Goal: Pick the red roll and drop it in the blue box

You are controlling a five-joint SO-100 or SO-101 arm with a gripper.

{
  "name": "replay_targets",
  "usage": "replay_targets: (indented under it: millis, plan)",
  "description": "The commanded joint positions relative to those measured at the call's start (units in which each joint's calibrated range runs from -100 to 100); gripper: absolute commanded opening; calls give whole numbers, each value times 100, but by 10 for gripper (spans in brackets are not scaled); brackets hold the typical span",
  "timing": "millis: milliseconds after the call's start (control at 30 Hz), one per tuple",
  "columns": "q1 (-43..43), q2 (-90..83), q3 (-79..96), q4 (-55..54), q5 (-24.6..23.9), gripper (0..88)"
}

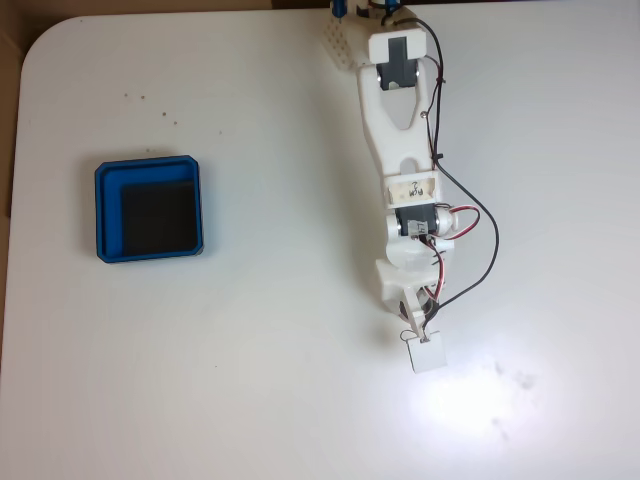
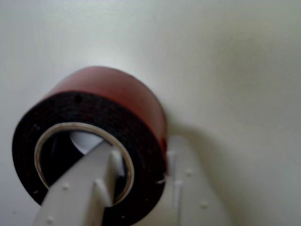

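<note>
Clearly, what mattered was how our white two-finger gripper (image 2: 141,183) sat on the small ring-shaped red roll of tape (image 2: 94,136). In the wrist view one white finger (image 2: 84,183) reached down inside the roll's hollow centre, while the other finger (image 2: 188,188) lay against the red outer side, so the roll's wall stood between the two. Our jaws were drawn narrow around that wall, and we judged them to be gripping the roll, though we could not tell how firmly. The roll rested flat on the white table (image 2: 235,70), its axis pointing up toward the camera.

From the fixed view, we saw our arm (image 1: 405,170) stretched down the right half of the picture, gripper (image 1: 422,345) low over the table. The shallow square blue plastic box with its black floor (image 1: 105,210) lay well apart, far to the left and somewhat higher in the picture. We judged that the coming move called for a lift, then a long swing leftward to the box.
</note>
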Motion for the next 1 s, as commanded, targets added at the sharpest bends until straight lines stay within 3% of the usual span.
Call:
replay_targets:
  millis: [0,433,967]
  plan:
    - [64,-581,-318,43,7,4]
    - [230,-1944,-282,51,-10,4]
    - [4021,-2680,-282,51,25,4]
